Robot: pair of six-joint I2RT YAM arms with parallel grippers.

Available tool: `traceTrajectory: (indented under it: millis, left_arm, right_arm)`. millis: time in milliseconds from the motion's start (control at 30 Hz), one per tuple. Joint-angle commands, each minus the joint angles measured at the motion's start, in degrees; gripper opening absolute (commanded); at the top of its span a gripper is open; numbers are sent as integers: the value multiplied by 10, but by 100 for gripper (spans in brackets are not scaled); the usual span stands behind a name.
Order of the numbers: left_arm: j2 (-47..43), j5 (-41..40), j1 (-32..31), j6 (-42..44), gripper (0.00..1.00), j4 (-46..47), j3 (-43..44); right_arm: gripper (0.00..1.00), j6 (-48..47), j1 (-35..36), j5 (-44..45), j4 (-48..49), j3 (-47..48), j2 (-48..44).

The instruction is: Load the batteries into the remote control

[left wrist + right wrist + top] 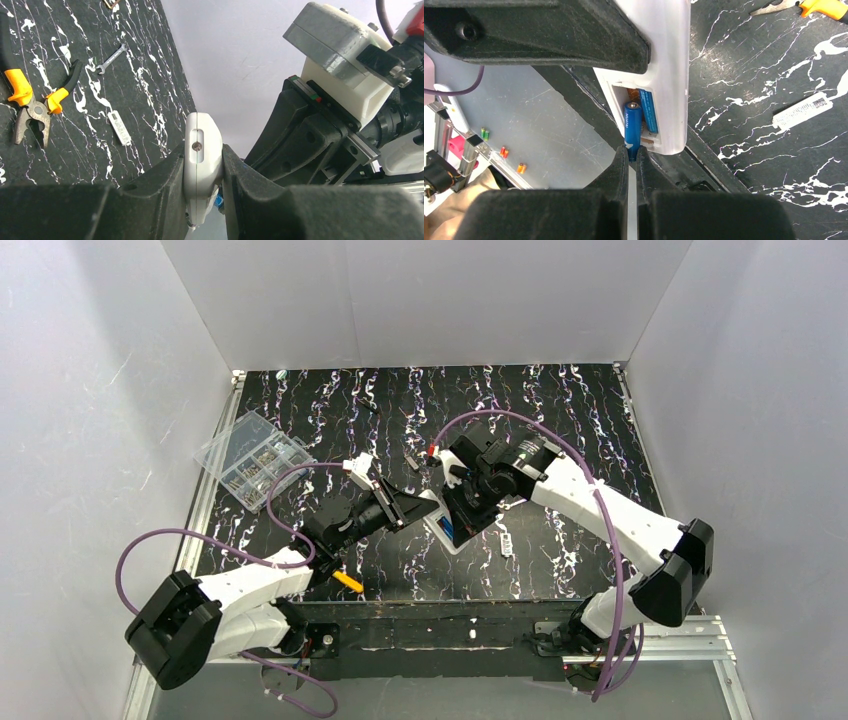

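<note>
1. The left hand (202, 159) is closed firmly on the small white rectangular plastic remote control (202, 142). Its two fingers press the handset's broad faces and hold it tilted above the black, white-veined bench (749, 125). I cannot tell whether the remote's lower end touches the bench.
2. The right hand (632, 156) is pinched almost fully shut on the lower tip of a thin blue cylindrical battery (633, 125). The battery's upper part lies over the open recess in the remote's back. A second blue battery (649, 112) sits seated in the recess, just beside the first.
3. The held battery looks light, rigid and smooth-skinned. Being round and gripped only at its tip, it could pivot or squirt out under side load. A hold nearer its middle would be steadier, though the fingers would then crowd the recess.
4. The remote is probably a light, hollow shell of hard, slick plastic. The broad faces clear of the recess are the right place to grip it, as it is gripped here.
5. Seating the battery likely means pushing against a spring contact, and that push could slide the remote in the left hand.
</note>
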Motion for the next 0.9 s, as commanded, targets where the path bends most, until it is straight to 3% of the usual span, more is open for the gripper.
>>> traceTrajectory:
  millis: [0,867]
  left_arm:
    - [-11,10,-2,-8,0,63,11]
    - [10,12,-2,-28,0,78,23]
  right_arm:
    - [1,-19,-3,9,10,5,9]
    - [1,-50,-3,82,34,36,22]
